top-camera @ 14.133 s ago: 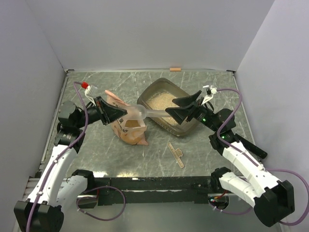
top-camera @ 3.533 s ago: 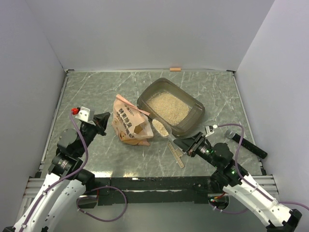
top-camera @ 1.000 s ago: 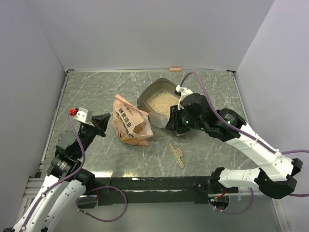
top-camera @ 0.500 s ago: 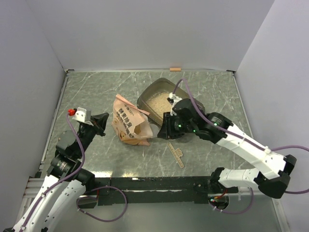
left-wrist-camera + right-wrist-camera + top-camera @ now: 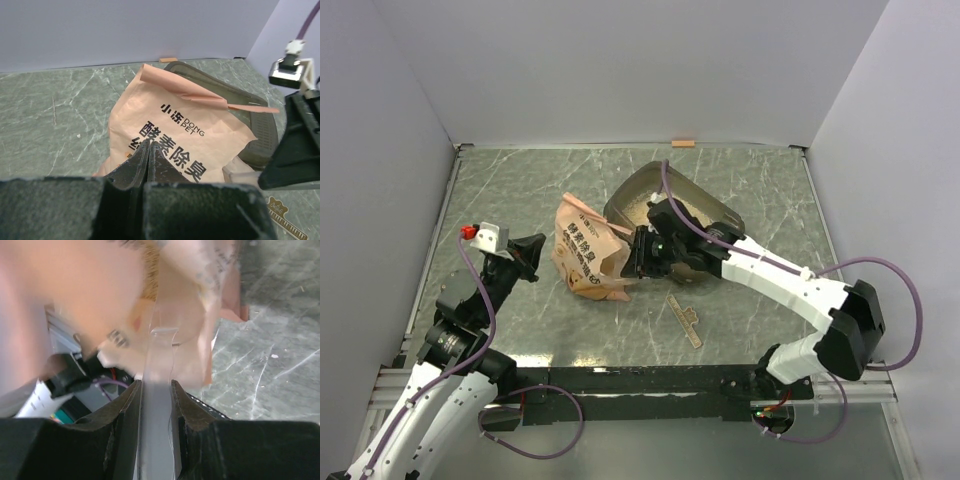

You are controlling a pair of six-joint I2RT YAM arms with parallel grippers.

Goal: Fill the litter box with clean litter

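While the litter box [image 5: 712,203] is sitting just right of the bag [image 5: 585,250] with pale litter [image 5: 638,208] in it, the right gripper [image 5: 642,256] is pinching a clear scoop [image 5: 159,370] at the bag's mouth. Only the right wrist view is showing the scoop entering the bag. The left gripper [image 5: 528,252] is hovering left of the bag, pressed together and empty.

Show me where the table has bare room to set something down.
Bare table lies between the back wall and the orange bag, and right of the litter box. Crowded: the right hand and its scoop sit between bag and box.
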